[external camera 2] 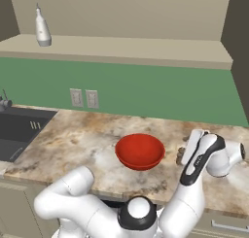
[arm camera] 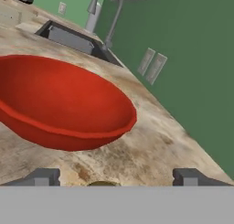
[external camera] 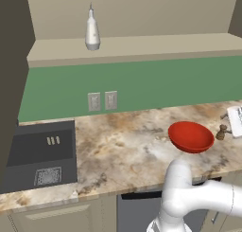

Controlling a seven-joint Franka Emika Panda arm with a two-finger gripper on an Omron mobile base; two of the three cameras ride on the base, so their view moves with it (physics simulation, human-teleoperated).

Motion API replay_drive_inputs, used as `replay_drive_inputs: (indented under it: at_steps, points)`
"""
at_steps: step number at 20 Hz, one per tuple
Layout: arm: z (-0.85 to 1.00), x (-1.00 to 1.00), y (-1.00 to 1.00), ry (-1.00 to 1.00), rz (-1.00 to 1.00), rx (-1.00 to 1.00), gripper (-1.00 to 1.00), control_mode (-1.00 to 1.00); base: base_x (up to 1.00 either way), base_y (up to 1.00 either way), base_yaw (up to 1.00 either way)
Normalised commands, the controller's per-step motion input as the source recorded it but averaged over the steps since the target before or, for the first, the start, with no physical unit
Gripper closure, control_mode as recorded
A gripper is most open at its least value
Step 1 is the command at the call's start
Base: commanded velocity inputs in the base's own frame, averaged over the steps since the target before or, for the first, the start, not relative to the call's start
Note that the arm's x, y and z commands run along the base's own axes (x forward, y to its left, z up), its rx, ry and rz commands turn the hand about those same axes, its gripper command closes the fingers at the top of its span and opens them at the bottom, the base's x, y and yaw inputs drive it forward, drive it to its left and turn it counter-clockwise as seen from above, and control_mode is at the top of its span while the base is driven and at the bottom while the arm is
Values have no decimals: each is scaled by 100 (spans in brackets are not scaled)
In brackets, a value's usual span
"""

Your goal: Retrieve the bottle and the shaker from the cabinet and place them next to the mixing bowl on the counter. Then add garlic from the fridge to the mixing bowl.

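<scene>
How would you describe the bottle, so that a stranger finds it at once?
Look above the green wall at the open cabinet shelf. Near its left end the bottle stands upright, alone: pale grey-white, with a long thin neck, unlike the dark brown shaker on the counter.

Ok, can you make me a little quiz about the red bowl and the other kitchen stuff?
1. True or false: the slim pale grey-white bottle stands on the beige cabinet shelf.
2. What stands beside the glossy red round mixing bowl on the marbled stone counter? A) small dark brown wooden shaker B) a fork C) a cup
3. Are the gripper's fingertips apart or together?
Key: 1 true; 2 A; 3 apart.
</scene>
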Motion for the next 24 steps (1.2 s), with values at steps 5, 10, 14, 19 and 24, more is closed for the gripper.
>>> replay_drive_inputs:
  at_steps: [5, 10, 14, 19, 24]
  points:
    - [67, -15, -10, 1, -9, -5, -100, -100, 0, 0, 0]
    - [48, -18, 22, 5, -22, -12, -100, -100, 0, 0, 0]
    - [35, -19, 46, 6, -31, -10, -100, -100, 0, 0, 0]
    - [10, -11, 71, 5, -32, -8, -100, -100, 0, 0, 0]
    - [10, -25, 67, 2, -39, 0, -100, -100, 0, 0, 0]
